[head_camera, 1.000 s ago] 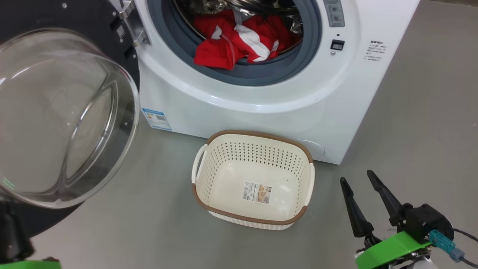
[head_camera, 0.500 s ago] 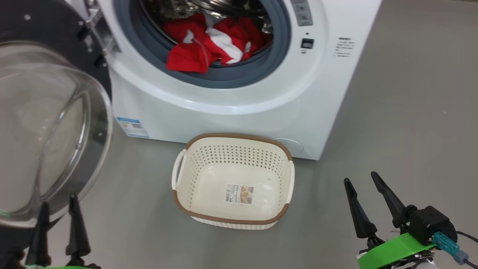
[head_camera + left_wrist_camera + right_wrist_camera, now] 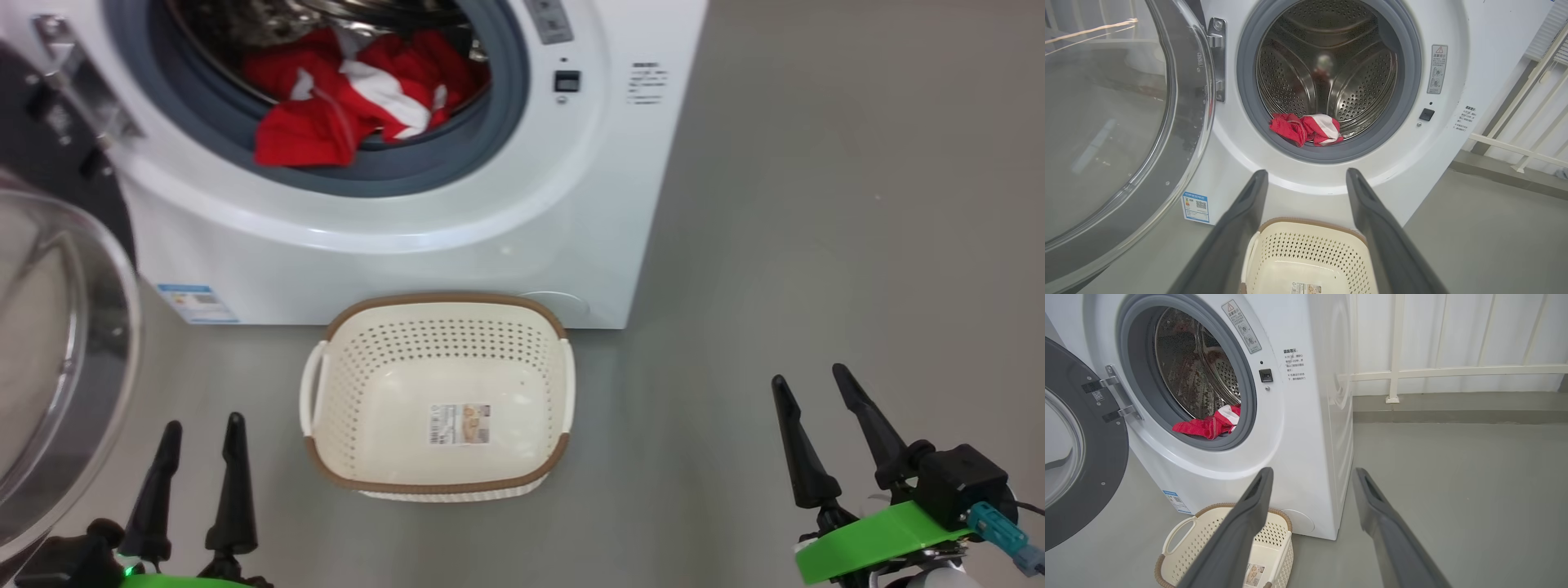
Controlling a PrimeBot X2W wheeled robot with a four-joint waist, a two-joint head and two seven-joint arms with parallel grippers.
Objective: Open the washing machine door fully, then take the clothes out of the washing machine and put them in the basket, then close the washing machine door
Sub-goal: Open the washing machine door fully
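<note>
washing machine door (image 3: 49,367) hung open at the left | clothes (image 3: 326,106) lay red-and-white at the drum's (image 3: 1290,77) front, inside the washing machine (image 3: 408,237) | basket (image 3: 441,300) sat on the floor (image 3: 816,204) just before it | left claw (image 3: 204,420) stood wide, holding nothing, beside the basket | right claw (image 3: 808,374) stood wide, holding nothing, well apart

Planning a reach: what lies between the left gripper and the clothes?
Only the washing machine's front and gasket, in the left wrist view; the basket sits lower.
</note>
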